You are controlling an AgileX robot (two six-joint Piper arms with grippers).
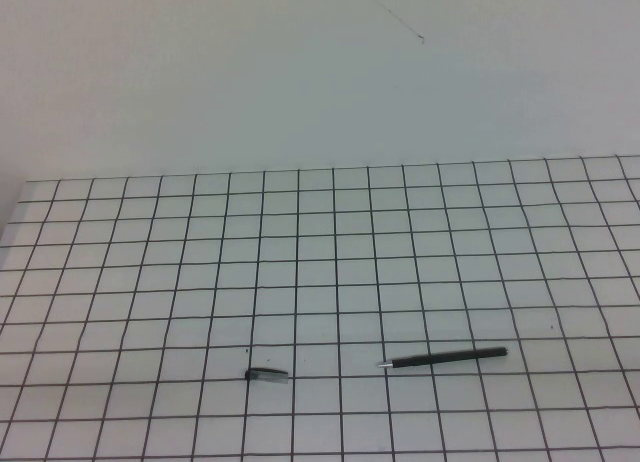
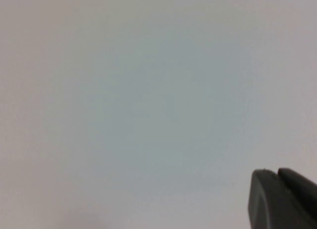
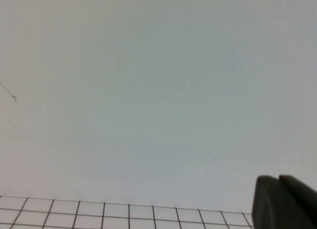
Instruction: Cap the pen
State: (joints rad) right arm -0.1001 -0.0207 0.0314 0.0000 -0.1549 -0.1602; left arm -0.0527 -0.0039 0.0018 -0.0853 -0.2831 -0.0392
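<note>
The pen (image 1: 447,358) is a thin black stick with a small silvery tip pointing left. It lies flat on the grid table (image 1: 330,252) near the front, right of centre. The short dark-and-grey cap (image 1: 267,375) lies flat about two grid squares to the left of the pen's tip. Neither arm shows in the high view. My left gripper (image 2: 277,172) shows only in the left wrist view, shut and empty, facing a blank pale wall. My right gripper (image 3: 278,178) shows only in the right wrist view, shut and empty, facing the wall above the table's far edge.
A pale wall (image 1: 320,72) rises behind the table's far edge. A thin dark hairline mark (image 1: 405,27) is on the wall at the upper right; it also shows in the right wrist view (image 3: 10,94).
</note>
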